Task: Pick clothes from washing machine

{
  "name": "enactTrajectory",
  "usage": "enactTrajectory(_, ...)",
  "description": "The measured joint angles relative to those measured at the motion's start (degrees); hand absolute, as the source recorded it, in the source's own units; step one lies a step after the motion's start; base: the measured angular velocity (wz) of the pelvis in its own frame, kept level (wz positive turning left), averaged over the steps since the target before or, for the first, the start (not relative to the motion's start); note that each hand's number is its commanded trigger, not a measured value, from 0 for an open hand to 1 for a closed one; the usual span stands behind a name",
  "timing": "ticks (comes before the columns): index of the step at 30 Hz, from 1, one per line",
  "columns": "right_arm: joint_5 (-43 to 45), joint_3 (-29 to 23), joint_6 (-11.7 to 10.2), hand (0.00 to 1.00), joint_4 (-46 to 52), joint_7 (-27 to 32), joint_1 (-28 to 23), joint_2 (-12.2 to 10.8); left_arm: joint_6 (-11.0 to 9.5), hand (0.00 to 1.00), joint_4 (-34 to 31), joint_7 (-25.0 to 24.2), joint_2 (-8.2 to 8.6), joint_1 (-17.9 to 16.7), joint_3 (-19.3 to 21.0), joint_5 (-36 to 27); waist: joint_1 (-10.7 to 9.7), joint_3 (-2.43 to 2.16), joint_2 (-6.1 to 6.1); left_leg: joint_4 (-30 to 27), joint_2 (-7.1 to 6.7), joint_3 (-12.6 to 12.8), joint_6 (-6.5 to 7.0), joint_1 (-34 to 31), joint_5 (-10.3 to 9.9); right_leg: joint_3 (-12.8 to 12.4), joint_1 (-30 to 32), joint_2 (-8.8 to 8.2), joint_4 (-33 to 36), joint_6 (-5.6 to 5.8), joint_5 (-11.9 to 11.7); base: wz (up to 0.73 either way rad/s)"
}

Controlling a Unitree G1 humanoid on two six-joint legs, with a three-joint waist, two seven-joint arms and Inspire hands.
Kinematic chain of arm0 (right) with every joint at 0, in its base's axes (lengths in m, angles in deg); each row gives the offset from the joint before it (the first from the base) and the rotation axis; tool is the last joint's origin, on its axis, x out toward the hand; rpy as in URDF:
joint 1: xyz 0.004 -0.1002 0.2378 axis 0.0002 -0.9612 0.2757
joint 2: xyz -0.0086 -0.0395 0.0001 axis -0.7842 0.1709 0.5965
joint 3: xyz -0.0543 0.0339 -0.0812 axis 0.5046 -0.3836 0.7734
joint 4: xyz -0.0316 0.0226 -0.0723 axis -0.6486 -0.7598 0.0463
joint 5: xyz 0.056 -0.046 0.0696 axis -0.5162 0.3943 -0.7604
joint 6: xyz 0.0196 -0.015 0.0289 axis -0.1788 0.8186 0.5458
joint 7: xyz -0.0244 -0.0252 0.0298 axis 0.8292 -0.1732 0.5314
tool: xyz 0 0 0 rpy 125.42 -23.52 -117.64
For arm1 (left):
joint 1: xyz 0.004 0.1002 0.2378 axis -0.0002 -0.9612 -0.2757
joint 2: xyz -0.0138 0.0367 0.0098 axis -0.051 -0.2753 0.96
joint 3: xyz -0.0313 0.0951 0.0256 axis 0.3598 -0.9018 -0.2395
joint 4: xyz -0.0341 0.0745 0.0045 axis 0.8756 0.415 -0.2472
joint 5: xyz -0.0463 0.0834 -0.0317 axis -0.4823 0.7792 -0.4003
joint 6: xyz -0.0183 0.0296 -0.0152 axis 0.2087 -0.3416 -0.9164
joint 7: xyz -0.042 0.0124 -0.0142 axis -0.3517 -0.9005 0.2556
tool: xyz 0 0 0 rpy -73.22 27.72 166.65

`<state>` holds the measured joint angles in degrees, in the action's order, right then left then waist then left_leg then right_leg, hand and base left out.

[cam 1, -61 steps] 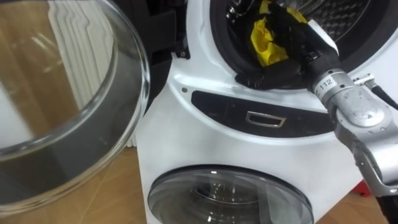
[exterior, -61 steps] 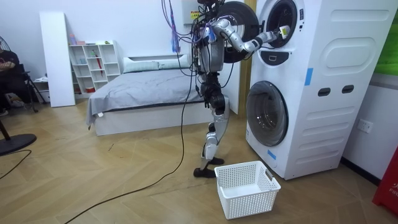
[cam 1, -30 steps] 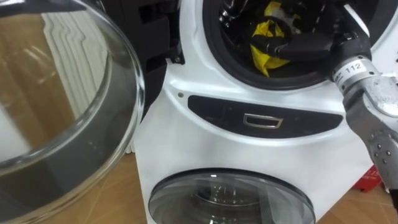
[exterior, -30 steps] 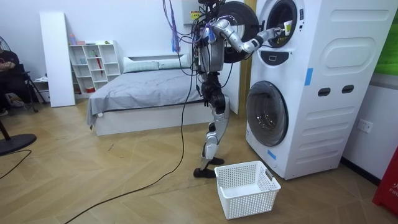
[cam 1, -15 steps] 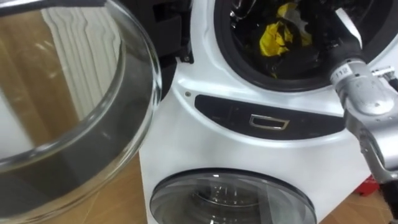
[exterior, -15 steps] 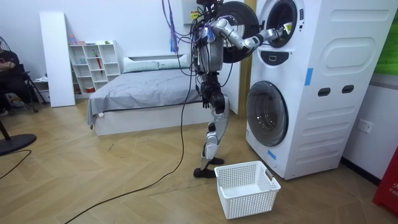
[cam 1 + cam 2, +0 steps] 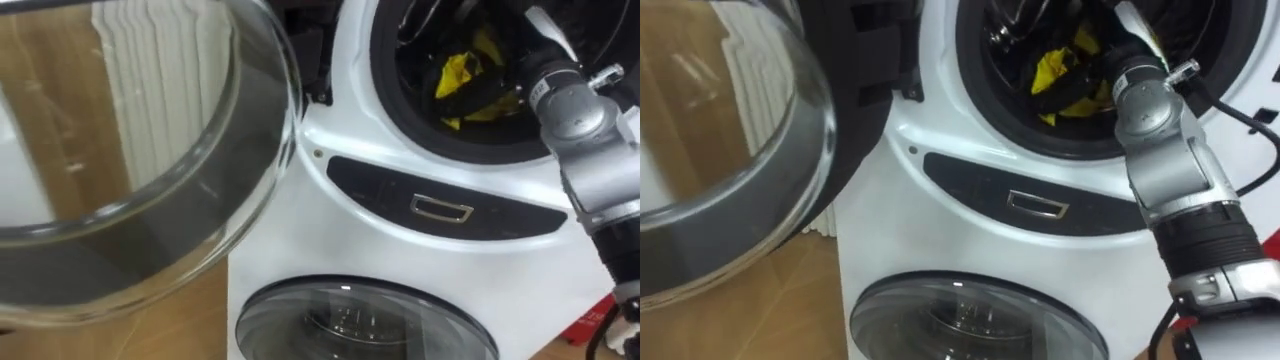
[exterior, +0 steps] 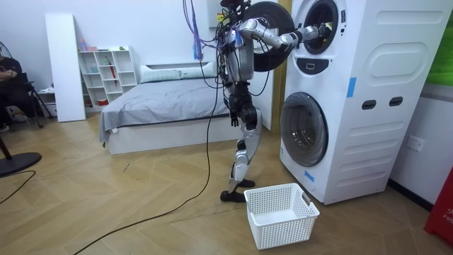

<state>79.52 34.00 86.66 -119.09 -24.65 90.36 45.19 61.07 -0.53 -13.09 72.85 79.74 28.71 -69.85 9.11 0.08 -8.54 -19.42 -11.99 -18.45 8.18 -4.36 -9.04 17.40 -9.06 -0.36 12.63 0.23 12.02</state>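
Observation:
A yellow cloth (image 7: pixel 455 72) lies inside the dark drum of the upper washing machine (image 7: pixel 350 150), whose round opening faces me. My right arm comes in from the right and my right hand (image 7: pixel 492 90) is inside the drum, its dark fingers curled across the yellow cloth (image 7: pixel 1048 66). In the room view I stand upright in front of the stacked machines, with the right hand (image 8: pixel 322 30) reaching into the upper opening.
The open glass door (image 7: pixel 150 150) of the upper machine hangs at my left. A dark control strip with a small handle (image 7: pixel 440 208) runs under the opening, and a lower machine's round door (image 7: pixel 350 320) is shut. A white laundry basket (image 8: pixel 279 212) stands on the wooden floor by my feet.
My right hand has gone from the drum's lower rim deeper inside, onto the yellow cloth. The arm has lifted in the room view, and my view has shifted.

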Motion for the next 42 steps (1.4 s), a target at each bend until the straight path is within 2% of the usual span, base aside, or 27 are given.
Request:
enactTrajectory(3, 4.65, -0.06, 0.12, 0.02, -0.1, -1.26, 0.01, 0.2, 0.18, 0.0, 0.0, -0.05, -0.1, 0.11, 0.03, 0.0, 0.77, 0.03, 0.05, -0.02, -0.22, -0.79, -0.33, 0.01, 0.19, -0.18, 0.0, 0.03, -0.01, -0.06, -0.04, 0.13)
enactTrajectory(4, 5.7, -0.06, 0.13, 1.0, -0.2, -1.77, 0.02, 0.51, 0.43, 0.0, 0.0, -0.05, -0.1, 0.1, 0.02, -0.1, 0.83, 0.08, 0.14, -0.04, -0.3, -1.21, -0.35, 0.08, 0.35, -0.15, 0.0, 0.01, 0.0, -0.06, -0.04, 0.2)
enactTrajectory(9, 9.19, -0.04, 0.09, 1.0, -1.07, -4.81, 0.9, 1.17, 0.59, 0.0, 0.0, -0.13, -0.16, 0.14, -0.05, -0.64, 0.73, 0.35, 0.55, 0.12, -0.7, -2.05, -0.5, -0.05, 1.07, -0.11, -0.09, -0.03, -0.14, -0.05, -0.03, 0.11)
enactTrajectory(15, 9.85, 0.66, 0.07, 1.0, -1.11, -10.59, 0.66, 1.18, 0.61, 0.0, 0.97, -0.14, -0.2, 1.29, -0.06, -0.71, 0.79, 0.56, 0.99, 0.14, -0.55, -1.97, -0.8, 0.01, 1.4, -0.21, -0.09, 0.04, -0.13, -0.07, -0.03, 0.0)
enactTrajectory(17, 11.56, 1.3, -0.06, 1.0, -1.1, -10.28, 0.28, 1.2, 0.61, 0.0, 0.97, -0.1, -0.18, 2.02, -0.07, -0.76, 0.82, 0.58, 1.11, -0.04, -0.53, -1.93, -0.83, -0.09, 1.42, -0.31, -0.14, 0.13, -0.27, -0.12, -0.07, 0.0)
enactTrajectory(24, 16.76, 1.29, -0.17, 1.0, 0.22, -10.68, -1.19, 1.53, 0.51, 0.0, 1.19, -0.02, -0.3, 5.03, -0.11, -0.66, 2.17, 0.26, 1.09, 0.11, -0.46, -2.02, -0.79, 0.23, 1.5, -2.3, -0.36, 0.36, -0.83, -0.21, -0.12, 0.0)
enactTrajectory(28, 17.39, 1.17, -0.57, 1.0, 2.01, -11.31, -2.1, 1.59, 0.38, 0.0, 1.68, 0.0, -0.27, 5.6, -0.13, -0.64, 2.07, 0.21, 1.14, 0.81, -0.23, -2.25, -0.75, 0.98, 1.52, -6.08, -0.16, 0.69, -1.21, -0.26, -0.08, 0.0)
enactTrajectory(30, 17.38, 1.14, -0.85, 1.0, 2.4, -11.43, -2.44, 1.59, 0.38, 0.0, 1.77, -0.01, -0.26, 6.34, -0.66, -0.65, 1.99, 0.25, 1.2, 0.91, -0.32, -2.19, -0.77, 1.24, 1.5, -7.2, 0.28, 0.6, -2.56, -0.52, -0.25, 0.04)
enactTrajectory(33, 17.62, 1.12, -1.19, 1.0, 3.02, -11.66, -2.74, 1.56, -0.06, 0.0, 2.21, -0.02, 0.25, 8.13, -1.22, -0.69, 2.1, 0.33, 1.75, 1.2, -0.32, -1.68, -0.85, 1.42, 1.49, -7.02, -0.13, 0.58, -2.6, -0.86, -0.45, -0.02)
enactTrajectory(36, 17.6, 1.16, -1.29, 1.0, 4.86, -11.68, -3.24, 1.31, -0.79, 0.0, 4.66, 0.01, 0.52, 9.67, -2.28, -0.76, 2.19, 0.18, 2.45, 1.88, -0.06, -0.88, -0.86, 1.52, 1.48, -7.15, -0.04, 0.57, -2.46, -0.89, -0.47, -0.13)
enactTrajectory(38, 17.6, 1.19, -1.28, 1.0, 6.03, -11.74, -3.58, 1.16, -1.0, 0.0, 6.73, 0.09, 0.39, 10.59, -2.32, -0.87, 2.18, 0.17, 2.53, 2.23, 0.13, -0.55, -0.82, 1.69, 1.46, -7.33, 0.05, 0.56, -1.98, -0.89, -0.47, -0.11)
enactTrajectory(42, 17.58, 1.19, -1.27, 1.0, 7.02, -11.65, -3.6, 0.76, -1.12, 0.0, 6.78, 0.19, 0.27, 10.49, -2.47, -4.02, 1.85, 0.07, 2.37, 2.2, 0.26, -0.15, -0.69, 1.84, 1.4, -7.48, 0.06, 0.49, -1.84, -0.9, -0.48, -0.06)
